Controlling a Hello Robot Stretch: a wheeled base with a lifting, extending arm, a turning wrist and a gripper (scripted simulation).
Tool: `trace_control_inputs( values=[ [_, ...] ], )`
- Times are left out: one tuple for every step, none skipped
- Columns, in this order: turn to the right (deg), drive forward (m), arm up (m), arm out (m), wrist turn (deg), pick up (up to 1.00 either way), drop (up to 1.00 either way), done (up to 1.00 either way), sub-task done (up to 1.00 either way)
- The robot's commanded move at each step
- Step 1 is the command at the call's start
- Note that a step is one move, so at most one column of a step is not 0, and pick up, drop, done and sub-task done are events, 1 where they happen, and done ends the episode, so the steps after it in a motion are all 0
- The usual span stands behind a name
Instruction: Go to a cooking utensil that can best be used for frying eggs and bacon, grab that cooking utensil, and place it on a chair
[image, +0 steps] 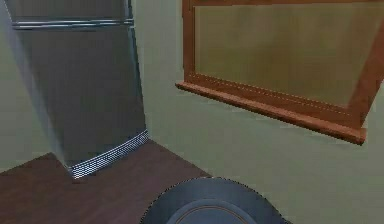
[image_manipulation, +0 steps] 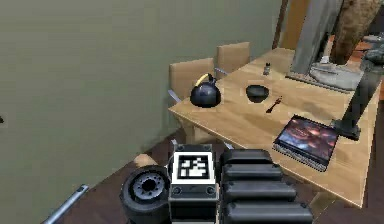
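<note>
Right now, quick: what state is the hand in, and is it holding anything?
Hand: cannot be told; its far end is not clear enough to say whether it holds anything.

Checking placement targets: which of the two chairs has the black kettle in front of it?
The left chair in the arm side view: the kettle overlaps its backrest; the other chair stands farther right.

A grey fridge (image: 85, 85) is seen beside a wood-framed window (image: 285, 60). A black kettle (image_manipulation: 205, 95) is set at the left edge of the table (image_manipulation: 240, 125) (a dark bowl (image_manipulation: 257, 92) nearby).
</note>
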Motion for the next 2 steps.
trace_control_inputs(
  values=[
    [42.0, 0.0, 0.0, 0.0, 0.0, 0.0, 0.0, 0.0, 0.0],
    [0.0, 0.25, 0.0, 0.0, 0.0, 0.0, 0.0, 0.0, 0.0]
  ],
)
